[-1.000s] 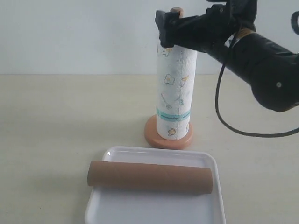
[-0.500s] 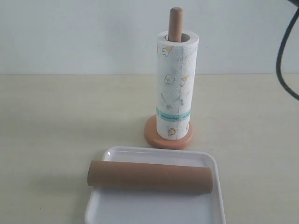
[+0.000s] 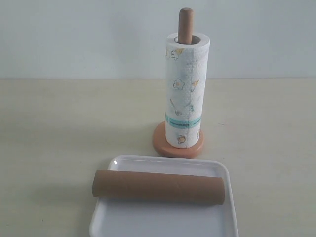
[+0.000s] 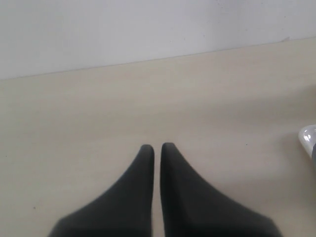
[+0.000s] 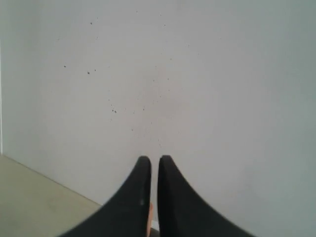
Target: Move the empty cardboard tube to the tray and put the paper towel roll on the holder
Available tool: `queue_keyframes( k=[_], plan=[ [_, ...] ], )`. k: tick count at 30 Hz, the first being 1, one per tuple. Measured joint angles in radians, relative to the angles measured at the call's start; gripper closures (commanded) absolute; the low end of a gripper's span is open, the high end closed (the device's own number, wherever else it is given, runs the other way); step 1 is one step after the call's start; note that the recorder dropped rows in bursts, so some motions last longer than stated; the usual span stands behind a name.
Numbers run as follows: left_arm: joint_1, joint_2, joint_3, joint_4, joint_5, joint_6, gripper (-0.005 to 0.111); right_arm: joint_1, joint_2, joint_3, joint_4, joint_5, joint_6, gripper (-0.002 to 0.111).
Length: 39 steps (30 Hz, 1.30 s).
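The brown empty cardboard tube lies crosswise on the white tray at the front of the exterior view. Behind it the printed paper towel roll stands upright on the holder, whose post tip pokes out above the roll and whose disc base shows below. Neither arm appears in the exterior view. My left gripper is shut over bare tabletop, holding nothing. My right gripper is shut and faces the white wall; a sliver of orange shows between the bases of its fingers.
The beige tabletop stretches around the tray and holder, with a white wall behind. A white rounded edge shows at the border of the left wrist view.
The right arm, which was at the top of the roll a second ago, has pulled away out of the exterior view. Roll, tube and tray have stayed put.
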Motion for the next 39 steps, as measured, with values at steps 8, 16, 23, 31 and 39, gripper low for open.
queue_keyframes(
  k=[8, 16, 23, 31, 39],
  plan=[
    [0.000, 0.000, 0.000, 0.000, 0.000, 0.000, 0.103, 0.000, -0.042, 0.000, -0.061, 0.263, -0.080, 0.104],
    [0.000, 0.000, 0.000, 0.000, 0.000, 0.000, 0.103, 0.000, -0.043, 0.000, -0.072, 0.486, 0.056, 0.104],
    [0.000, 0.000, 0.000, 0.000, 0.000, 0.000, 0.103, 0.000, -0.043, 0.000, -0.073, 0.509, 0.085, 0.104],
    [0.000, 0.000, 0.000, 0.000, 0.000, 0.000, 0.103, 0.000, -0.046, 0.000, -0.075, 0.510, 0.086, 0.104],
    [0.000, 0.000, 0.000, 0.000, 0.000, 0.000, 0.103, 0.000, -0.124, 0.000, -0.075, 0.514, 0.088, 0.104]
  ],
)
